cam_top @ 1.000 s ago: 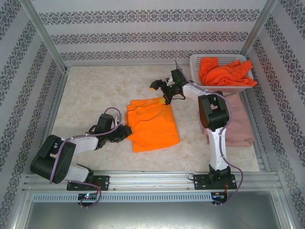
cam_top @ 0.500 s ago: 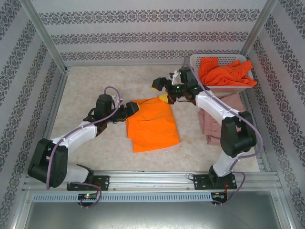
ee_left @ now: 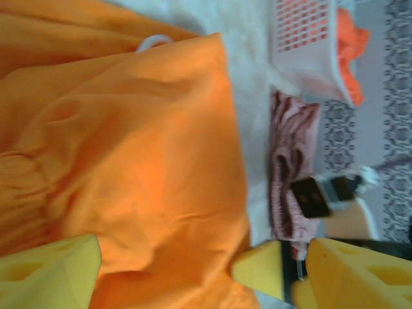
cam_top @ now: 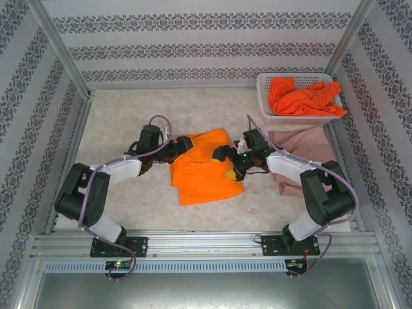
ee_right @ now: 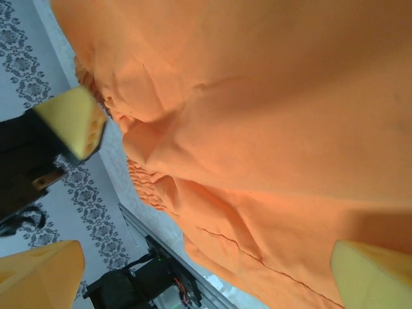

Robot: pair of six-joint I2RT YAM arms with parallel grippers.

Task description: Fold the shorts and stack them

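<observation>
Shorts, three pcs, largest first: red-orange pair (cam_top: 302,96) bunched in white mesh basket (cam_top: 263,82) at far-R corner of table (cam_top: 122,122); orange pair (cam_top: 203,172) lying rumpled mid-table, betw. the two arms; dusty-pink pair (cam_top: 297,143) flat at R edge, just in front of basket, partly under R arm. L gripper (cam_top: 183,143) sits at orange pair's far-L corner, R gripper (cam_top: 226,162) over its R edge. Both have jaws spread wide, yellow pads (ee_right: 370,273) well apart, cloth lying beneath and nothing pinched. Handling (judged): all three look like thin, light, limp fabric w/ no stiffness, so any lifted part will sag and drag the rest; the wrinkles in the wrist views suggest it creases and slides easily on the smooth top. Best hold is prob. a shallow pinch at an edge or corner, one gripper per corner, so the panel hangs straight. Gathered elastic waistband (ee_right: 138,172) is thicker and should give firmer purchase than the hem. Avoid grabbing mid-panel: it bunches the layers and spoils the fold. Small white drawstring loop (ee_left: 152,42) at the band could snag a fingertip.
</observation>
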